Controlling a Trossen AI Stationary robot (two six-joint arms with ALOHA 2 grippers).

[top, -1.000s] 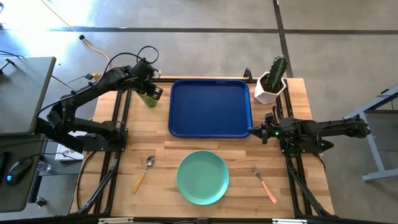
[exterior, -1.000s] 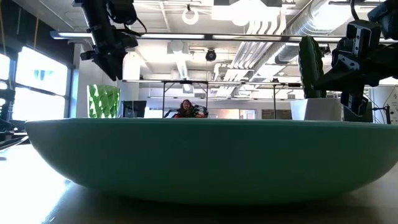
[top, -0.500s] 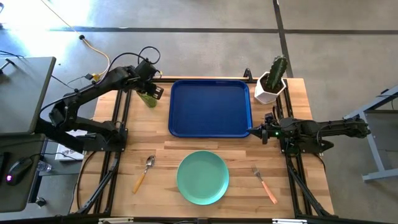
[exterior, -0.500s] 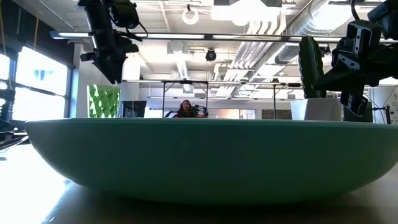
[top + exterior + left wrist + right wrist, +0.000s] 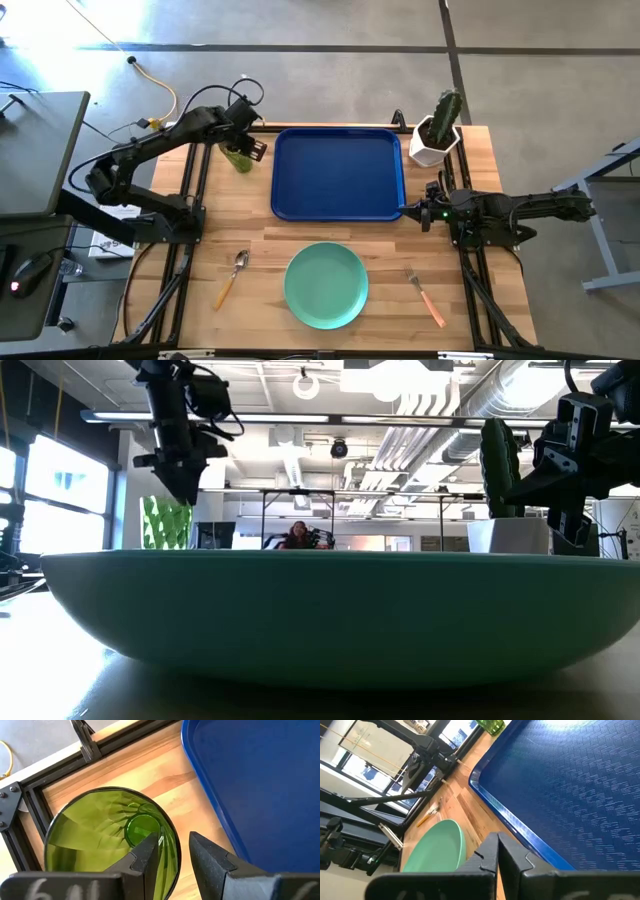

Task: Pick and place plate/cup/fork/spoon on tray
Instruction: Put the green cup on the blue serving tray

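Two dark, near-black six-joint arms, matte casing, blocky segments joined by rounded housings. Left arm [image 5: 150, 150], upper left of the high frame: black cables loop above its wrist, a small yellow-orange tag sits near the forearm. Right arm [image 5: 510, 208], right of centre: slim straight links, a small green indicator light glowing near the wrist. Left gripper [image 5: 172, 852] at the wrist frame's bottom: two dark wedge-shaped fingers [image 5: 210, 862], faint pale lettering on the crossbar. Right gripper [image 5: 497, 855]: same dark angular fingers.

High view overhead, low view behind plate [image 5: 330, 620] rim – wrists share tray [image 5: 260, 785].
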